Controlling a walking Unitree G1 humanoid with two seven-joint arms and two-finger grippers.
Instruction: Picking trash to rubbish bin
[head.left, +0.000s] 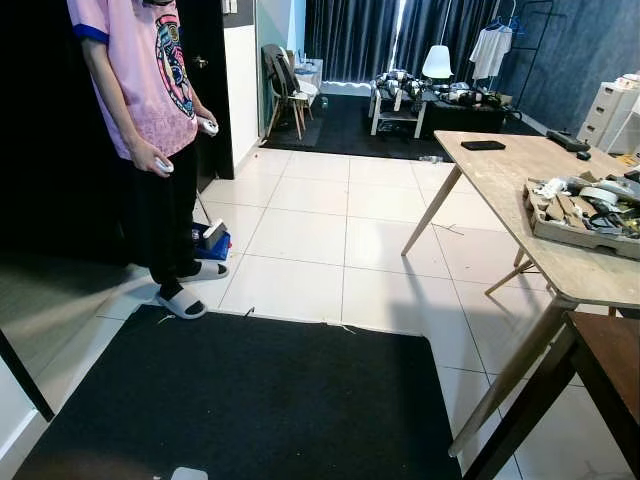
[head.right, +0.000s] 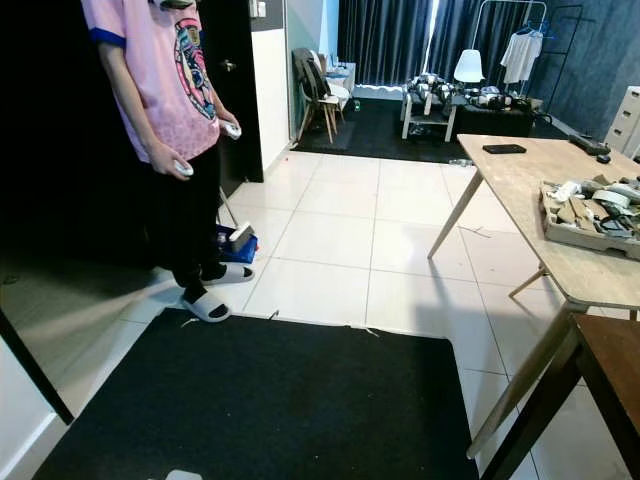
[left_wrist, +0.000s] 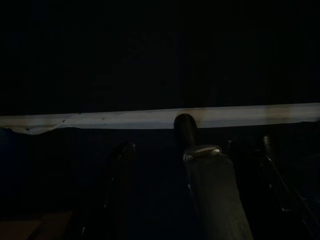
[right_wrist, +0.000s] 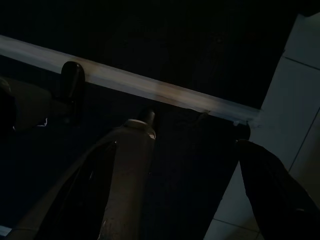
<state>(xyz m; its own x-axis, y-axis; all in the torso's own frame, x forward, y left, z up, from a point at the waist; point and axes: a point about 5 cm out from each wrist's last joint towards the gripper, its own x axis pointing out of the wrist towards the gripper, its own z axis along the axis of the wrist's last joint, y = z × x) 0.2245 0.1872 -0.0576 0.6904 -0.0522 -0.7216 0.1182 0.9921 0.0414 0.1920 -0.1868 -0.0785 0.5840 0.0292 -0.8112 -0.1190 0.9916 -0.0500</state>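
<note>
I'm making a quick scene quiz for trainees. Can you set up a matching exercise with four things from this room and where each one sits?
1. black mat
2. cardboard tray
3. blue box
4. black phone

A. on the tiles beside the person's feet
B. far end of the wooden table
C. near edge of the wooden table, full of clutter
D. on the floor right in front of the robot

Pairs: 1-D, 2-C, 3-A, 4-B

Both arms are hanging idle in shade. In the left wrist view, the left gripper (left_wrist: 200, 150) is pointing downward, its dark fingers (left_wrist: 186, 131) only dimly outlined. In the right wrist view, the right gripper (right_wrist: 195, 165) is hanging with its two black fingers (right_wrist: 272, 185) standing well apart.
</note>
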